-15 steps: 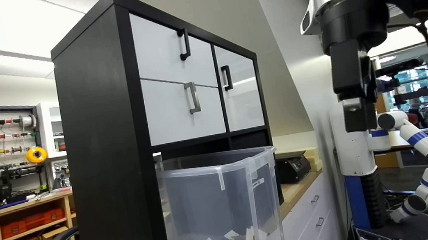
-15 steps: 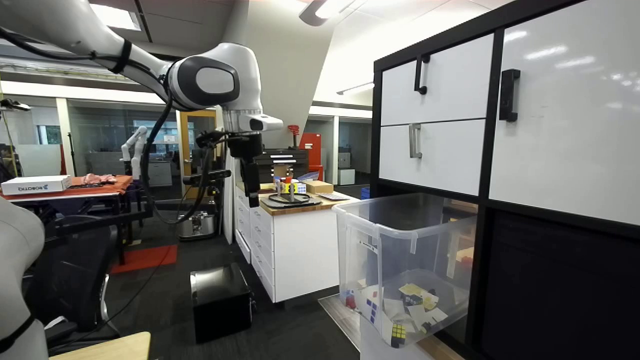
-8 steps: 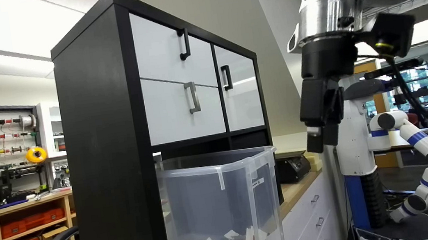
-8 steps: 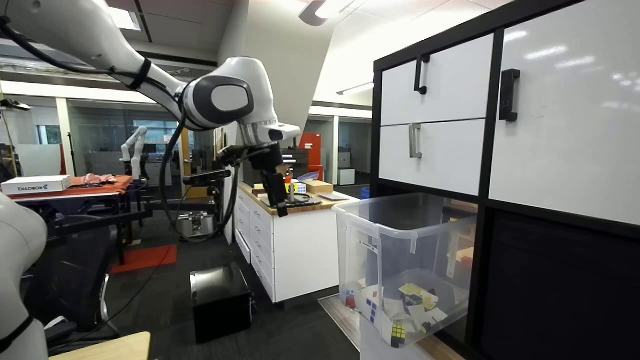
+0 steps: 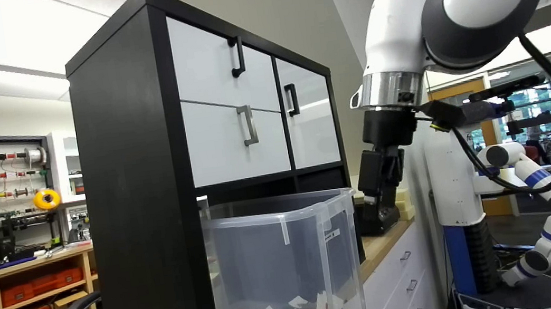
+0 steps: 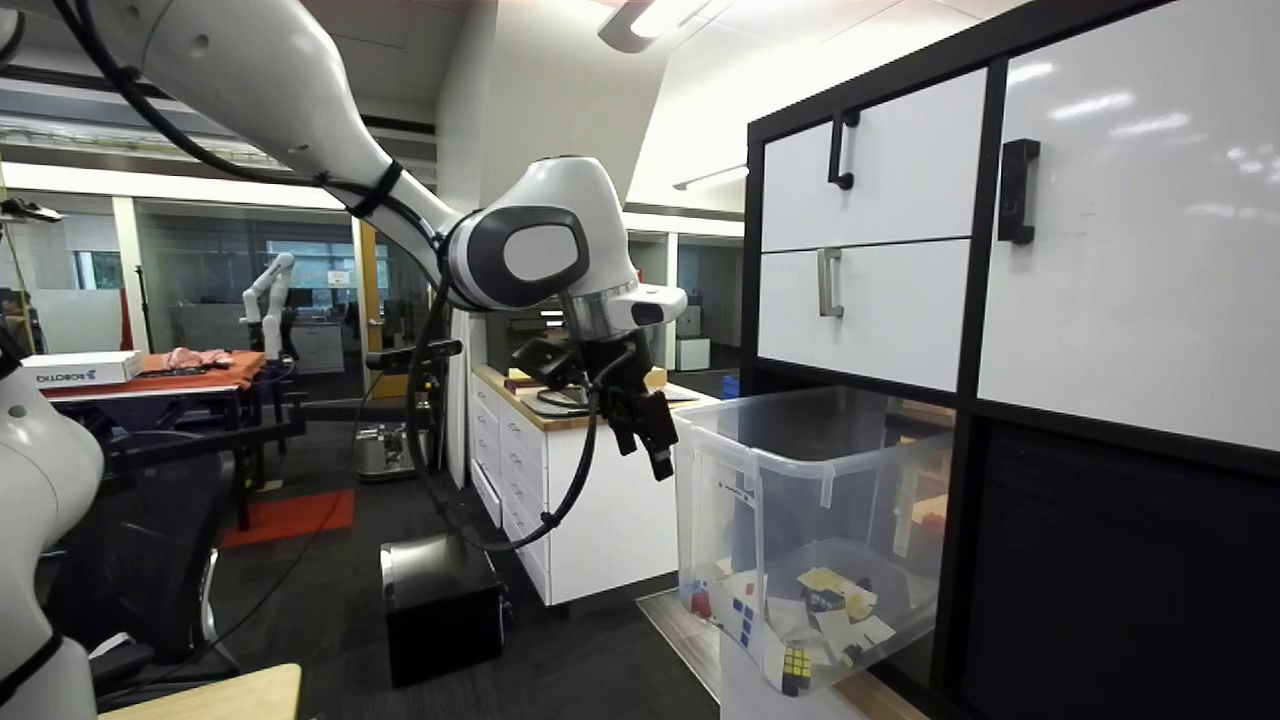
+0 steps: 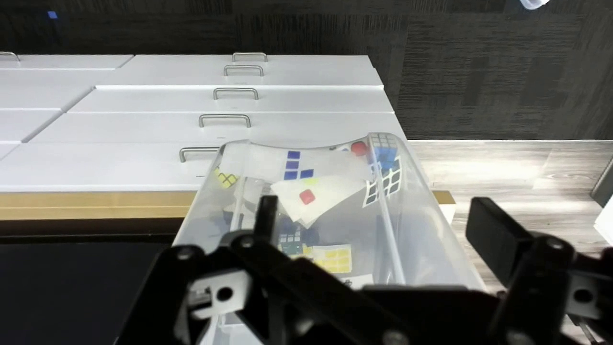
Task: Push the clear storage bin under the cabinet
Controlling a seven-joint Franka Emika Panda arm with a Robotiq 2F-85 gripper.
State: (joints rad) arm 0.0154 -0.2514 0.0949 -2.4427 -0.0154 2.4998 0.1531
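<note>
Clear plastic, the bin (image 6: 850, 505) juts from the lower left of the cabinet (image 5: 176, 151), seemingly only part-way in. My claw (image 7: 375, 211) hangs spread near the bin's outer end; should I press off-centre, I'd expect it to skew and jam inside.

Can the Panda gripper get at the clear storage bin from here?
Likely yes: in the wrist view the clear storage bin lies ahead of the open gripper, with nothing seen between; contact can't be judged.
</note>
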